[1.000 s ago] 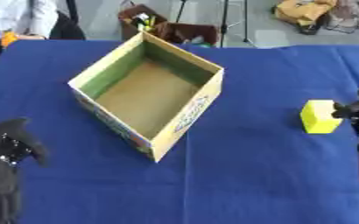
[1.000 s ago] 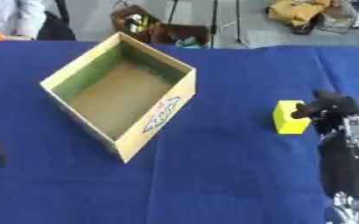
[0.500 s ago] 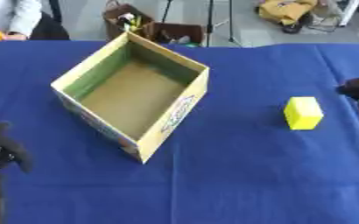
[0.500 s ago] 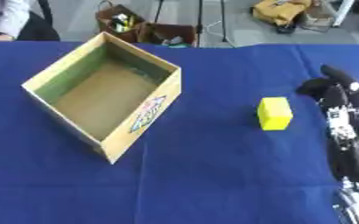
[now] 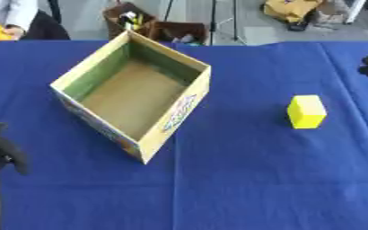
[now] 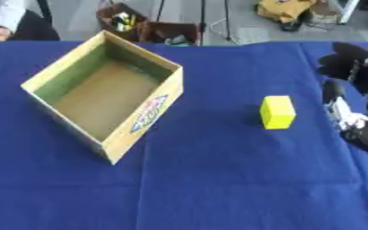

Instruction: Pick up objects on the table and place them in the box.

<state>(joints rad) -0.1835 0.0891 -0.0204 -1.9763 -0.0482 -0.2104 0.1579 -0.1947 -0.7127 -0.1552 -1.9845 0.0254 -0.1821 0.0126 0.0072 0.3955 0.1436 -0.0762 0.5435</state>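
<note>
An open cardboard box [image 5: 175, 105] with green inner walls stands skewed on the blue table, left of the middle, and nothing shows inside it. A yellow block [image 6: 278, 112] lies on the cloth to the box's right. My right hand [image 6: 349, 65] hovers at the table's right edge, behind and to the right of the block and apart from it, fingers relaxed and holding nothing. My left hand [image 5: 0, 150] hovers at the lower left corner, open and holding nothing.
The blue cloth [image 5: 242, 179] covers the whole table. Beyond the far edge are a brown crate with small items [image 5: 132, 20], stand legs and a yellow bag [image 6: 285, 9] on the floor. A person sits at the far left corner.
My right hand has drawn back from beside the yellow block, up and to the right. The block and box stay put; the whole picture has shifted, so the camera moved.
</note>
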